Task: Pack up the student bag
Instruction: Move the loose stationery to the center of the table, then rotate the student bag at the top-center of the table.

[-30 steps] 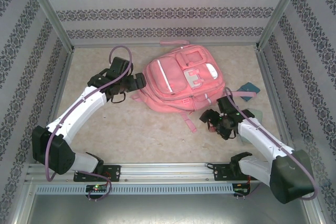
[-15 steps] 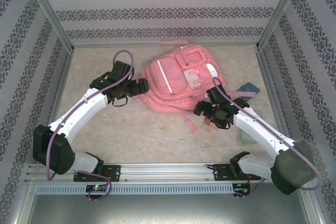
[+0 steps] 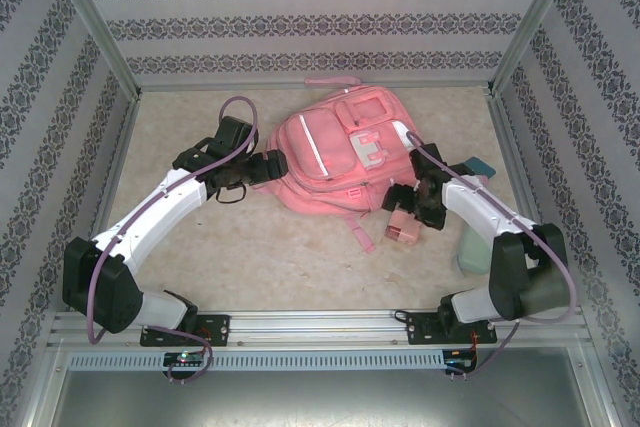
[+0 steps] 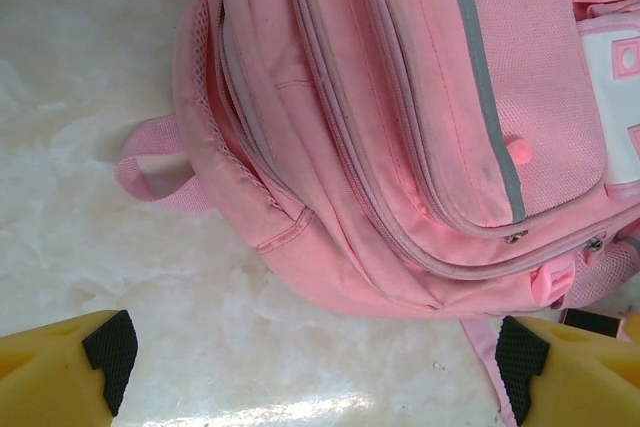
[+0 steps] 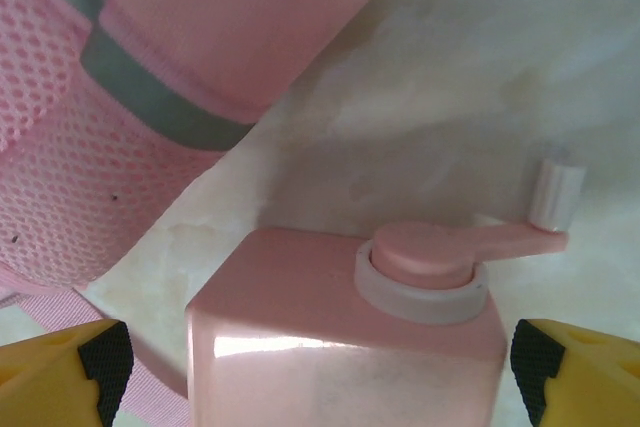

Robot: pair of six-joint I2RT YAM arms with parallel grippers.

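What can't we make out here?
- student bag: left wrist view, the frame's top and right edges cut it off; top view too small to tell whether any zip is open.
- pink crank box: right wrist view, bottom edge cuts off its lower part.
- pale green item: top view, right arm covers part; unidentifiable.
- teal item: top view, too small to identify.

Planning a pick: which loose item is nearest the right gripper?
The pink crank-handled box, centred under the open jaws; the teal item and pale green item lie farther right.

A robot test booth: wallpapered panels (image 3: 320,22) in aluminium framing (image 3: 92,22) enclose a marble-look tabletop (image 3: 290,257).
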